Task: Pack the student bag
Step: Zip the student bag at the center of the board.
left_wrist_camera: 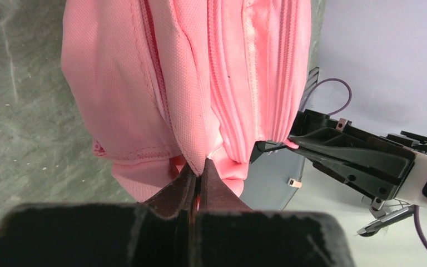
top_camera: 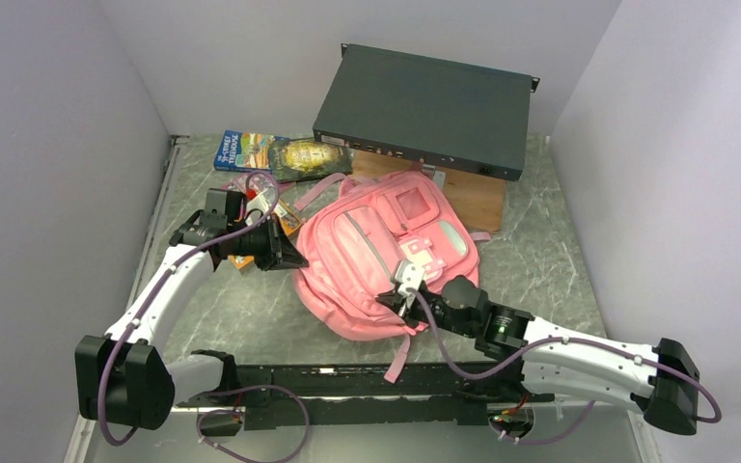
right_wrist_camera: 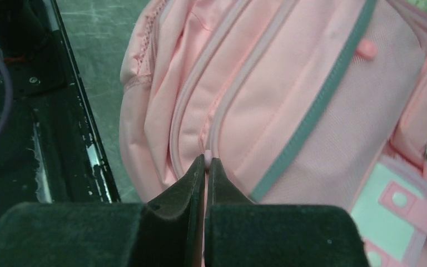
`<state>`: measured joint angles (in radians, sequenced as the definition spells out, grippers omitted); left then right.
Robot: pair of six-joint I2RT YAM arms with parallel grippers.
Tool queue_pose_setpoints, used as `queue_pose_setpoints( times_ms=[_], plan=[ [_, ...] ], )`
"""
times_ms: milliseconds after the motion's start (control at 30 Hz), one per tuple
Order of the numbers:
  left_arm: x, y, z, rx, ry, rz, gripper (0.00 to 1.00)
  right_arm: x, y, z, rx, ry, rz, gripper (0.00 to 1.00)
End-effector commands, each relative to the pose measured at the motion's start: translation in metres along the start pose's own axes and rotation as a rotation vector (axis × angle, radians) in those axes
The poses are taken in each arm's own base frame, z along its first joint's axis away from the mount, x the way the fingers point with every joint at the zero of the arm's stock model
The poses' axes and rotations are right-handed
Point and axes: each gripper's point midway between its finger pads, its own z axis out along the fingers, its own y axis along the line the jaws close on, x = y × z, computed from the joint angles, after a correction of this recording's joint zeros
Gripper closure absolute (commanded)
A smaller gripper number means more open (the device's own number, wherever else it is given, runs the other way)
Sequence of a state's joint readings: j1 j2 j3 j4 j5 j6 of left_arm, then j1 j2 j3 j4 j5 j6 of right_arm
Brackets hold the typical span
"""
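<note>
Gripping the pink backpack point(top_camera: 357, 270) at two points, I hold it in the middle of the green marbled table point(top_camera: 550, 251). It lies front side up, pockets and pale zips facing the overhead camera. One long strap point(top_camera: 400, 355) trails over the black rail point(top_camera: 280, 378) at the near edge.

My left gripper point(top_camera: 289, 257) is clamped on the bag's left side. In the left wrist view its fingers point(left_wrist_camera: 172, 196) press together on a pinch of pink fabric at a seam, and the cloth beyond them is gathered into deep folds.

My right gripper point(top_camera: 400, 297) is at the bag's near side, by the front pocket. In the right wrist view its fingers point(right_wrist_camera: 184, 186) are squeezed together on a small pink bit that sits on a zip line. I cannot tell whether that bit is the zip pull or only trim.

Behind the bag, a flat black metal box point(top_camera: 425, 106) sits tilted on a wooden board point(top_camera: 473, 198) near the back wall. A blue book point(top_camera: 239, 149) and a dark snack packet point(top_camera: 304, 157) lie side by side at the back left, close to the bag's top.
</note>
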<state>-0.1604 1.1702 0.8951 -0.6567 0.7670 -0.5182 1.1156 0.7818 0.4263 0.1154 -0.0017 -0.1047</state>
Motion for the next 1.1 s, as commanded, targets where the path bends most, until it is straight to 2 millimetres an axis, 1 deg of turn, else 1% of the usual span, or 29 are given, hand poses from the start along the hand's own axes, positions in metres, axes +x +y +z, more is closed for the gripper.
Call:
queue_pose_setpoints(
  times_ms=[0, 67, 100, 167, 200, 233, 300, 367, 467, 500, 600, 667, 733, 767, 867, 967, 1033, 1067],
  plan=[
    [-0.029, -0.029, -0.019, 0.061, -0.117, 0.116, 1.00, 0.018, -0.010, -0.021, 0.128, 0.083, 0.236, 1.00],
    [-0.031, -0.030, -0.019, 0.064, -0.121, 0.119, 1.00, 0.027, -0.021, -0.028, 0.207, 0.084, 0.281, 1.00],
    [-0.030, -0.032, -0.019, 0.076, -0.117, 0.112, 1.00, 0.029, -0.024, -0.031, 0.239, 0.082, 0.309, 1.00],
    [-0.028, -0.035, -0.018, 0.100, -0.112, 0.103, 1.00, 0.020, -0.028, -0.035, 0.271, 0.050, 0.386, 1.00],
    [-0.028, -0.035, -0.017, 0.110, -0.118, 0.105, 1.00, 0.015, -0.029, -0.037, 0.294, 0.038, 0.457, 0.90],
    [-0.027, -0.034, -0.016, 0.116, -0.122, 0.101, 1.00, 0.010, -0.030, -0.038, 0.317, 0.036, 0.537, 0.78],
    [-0.024, -0.031, -0.013, 0.125, -0.116, 0.085, 1.00, 0.003, -0.026, -0.038, 0.326, 0.061, 0.647, 0.68],
    [-0.020, -0.030, -0.011, 0.142, -0.099, 0.073, 1.00, -0.002, -0.020, -0.038, 0.325, 0.102, 0.724, 0.66],
    [-0.017, -0.027, -0.009, 0.141, -0.107, 0.068, 1.00, 0.003, -0.009, -0.034, 0.311, 0.179, 0.814, 0.65],
    [-0.017, -0.026, -0.009, 0.140, -0.108, 0.068, 1.00, 0.004, -0.005, -0.032, 0.302, 0.199, 0.830, 0.62],
    [-0.014, -0.027, -0.010, 0.141, -0.104, 0.068, 1.00, 0.003, -0.001, -0.023, 0.275, 0.232, 0.816, 0.52],
    [-0.014, -0.026, -0.011, 0.132, -0.115, 0.073, 1.00, 0.007, -0.004, -0.018, 0.286, 0.266, 0.779, 0.48],
    [-0.015, -0.026, -0.012, 0.128, -0.115, 0.078, 1.00, 0.019, -0.005, -0.013, 0.297, 0.339, 0.724, 0.42],
    [-0.014, -0.027, -0.013, 0.128, -0.113, 0.079, 1.00, 0.025, -0.004, -0.011, 0.294, 0.376, 0.697, 0.37],
    [-0.015, -0.026, -0.012, 0.127, -0.116, 0.079, 1.00, 0.039, 0.003, -0.004, 0.268, 0.461, 0.654, 0.30],
    [-0.014, -0.024, -0.010, 0.131, -0.111, 0.066, 1.00, 0.042, 0.002, 0.008, 0.269, 0.434, 0.659, 0.31],
    [-0.013, -0.023, -0.008, 0.139, -0.104, 0.059, 1.00, 0.039, -0.003, 0.013, 0.295, 0.406, 0.662, 0.35],
    [-0.012, -0.023, -0.008, 0.139, -0.102, 0.059, 1.00, 0.040, -0.009, 0.015, 0.328, 0.395, 0.659, 0.40]
  ],
)
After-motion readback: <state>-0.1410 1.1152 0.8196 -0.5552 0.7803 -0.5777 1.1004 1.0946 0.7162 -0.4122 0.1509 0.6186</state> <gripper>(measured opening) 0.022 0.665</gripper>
